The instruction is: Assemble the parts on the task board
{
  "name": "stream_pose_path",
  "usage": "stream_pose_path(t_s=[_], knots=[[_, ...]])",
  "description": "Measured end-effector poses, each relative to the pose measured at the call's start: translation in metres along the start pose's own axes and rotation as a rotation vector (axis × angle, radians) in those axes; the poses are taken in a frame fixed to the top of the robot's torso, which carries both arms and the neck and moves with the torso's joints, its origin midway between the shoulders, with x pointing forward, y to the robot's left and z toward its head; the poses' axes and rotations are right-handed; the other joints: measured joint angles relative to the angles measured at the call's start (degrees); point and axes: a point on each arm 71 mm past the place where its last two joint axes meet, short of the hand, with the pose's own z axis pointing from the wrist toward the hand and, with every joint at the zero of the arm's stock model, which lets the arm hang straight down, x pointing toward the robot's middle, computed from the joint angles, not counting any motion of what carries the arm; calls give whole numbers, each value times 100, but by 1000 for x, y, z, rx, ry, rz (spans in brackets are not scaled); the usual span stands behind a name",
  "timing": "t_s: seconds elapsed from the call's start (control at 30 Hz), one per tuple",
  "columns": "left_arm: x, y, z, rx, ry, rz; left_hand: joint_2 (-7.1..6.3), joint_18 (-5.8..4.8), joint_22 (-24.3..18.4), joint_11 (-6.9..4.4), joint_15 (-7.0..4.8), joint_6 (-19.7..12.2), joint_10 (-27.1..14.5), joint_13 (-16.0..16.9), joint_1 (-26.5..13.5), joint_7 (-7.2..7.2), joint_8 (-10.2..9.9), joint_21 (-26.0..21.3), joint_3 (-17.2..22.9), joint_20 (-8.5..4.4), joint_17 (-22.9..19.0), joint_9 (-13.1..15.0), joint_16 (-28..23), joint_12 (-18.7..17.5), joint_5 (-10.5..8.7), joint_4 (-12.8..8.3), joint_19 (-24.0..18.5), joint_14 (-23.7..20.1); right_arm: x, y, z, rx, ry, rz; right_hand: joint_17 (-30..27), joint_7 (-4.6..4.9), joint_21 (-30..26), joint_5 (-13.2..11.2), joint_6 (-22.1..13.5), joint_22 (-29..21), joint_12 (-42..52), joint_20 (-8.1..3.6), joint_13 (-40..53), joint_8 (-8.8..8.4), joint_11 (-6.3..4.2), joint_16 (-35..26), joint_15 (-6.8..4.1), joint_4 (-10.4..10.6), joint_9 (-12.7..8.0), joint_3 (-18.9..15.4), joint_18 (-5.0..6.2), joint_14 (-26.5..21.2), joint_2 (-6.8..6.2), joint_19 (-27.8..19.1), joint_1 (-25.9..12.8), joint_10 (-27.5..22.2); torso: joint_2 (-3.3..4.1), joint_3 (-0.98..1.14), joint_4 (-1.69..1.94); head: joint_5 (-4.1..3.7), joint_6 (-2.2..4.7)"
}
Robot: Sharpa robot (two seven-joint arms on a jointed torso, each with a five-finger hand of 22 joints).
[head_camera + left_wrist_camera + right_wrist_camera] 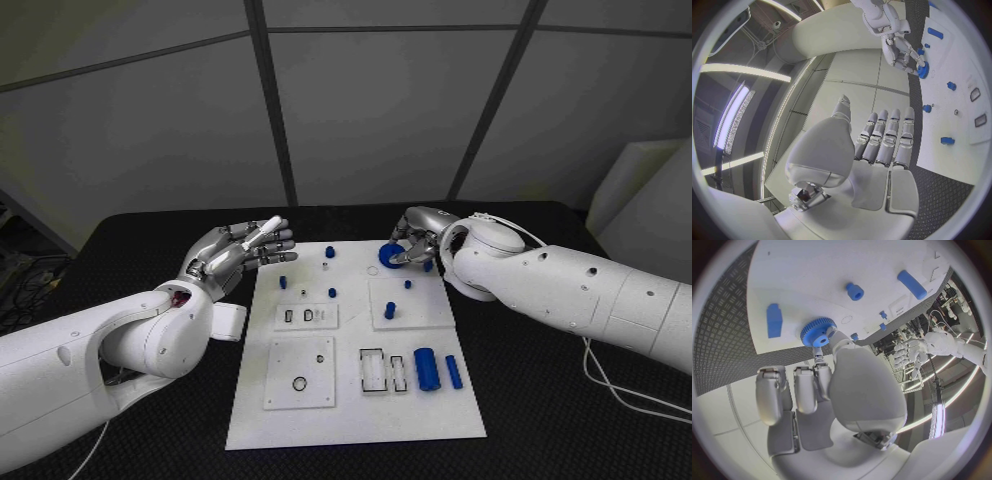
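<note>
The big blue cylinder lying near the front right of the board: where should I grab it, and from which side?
Probably across the middle of the large blue cylinder, coming from above. It lies flat on the task board, its long axis running front to back, with a slimmer blue rod close beside it, so fingers should straddle its round sides carefully.

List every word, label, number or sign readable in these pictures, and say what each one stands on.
None: no word, number or brand can be read in any view.
The task board bears only outlined slots and holes, no lettering.
The blue gear at the right hand carries no marking that I can make out.
The left hand and both arms show no legible label.
</note>
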Motion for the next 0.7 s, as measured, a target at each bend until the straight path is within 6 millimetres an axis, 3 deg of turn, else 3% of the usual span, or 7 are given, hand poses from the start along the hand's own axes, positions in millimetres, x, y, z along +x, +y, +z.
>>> stream_pose_path(t_s=[0.37,0.7], knots=[[0,0,0,-5,2,-1,0,0,1,0,0,0,0,0,0,0,0,0,1,0,0,1,0,0,0,1,0,0,-2,44,-12,-131,-59,9,-1,-1,0,-8,1,-1,0,-13,0,0,0,0,-21,-17,-1,-17,0,21,34,-13,-35,0,-6,-4,4,28,25],[1,0,0,-6,4,-2,0,1,1,0,0,0,0,0,0,0,0,1,2,0,0,1,0,0,0,1,1,0,7,91,-6,-214,-94,-19,-1,-2,0,24,2,-1,0,-19,0,0,0,0,-20,-17,-2,-18,0,21,33,-20,-35,0,1,-10,18,43,30]])
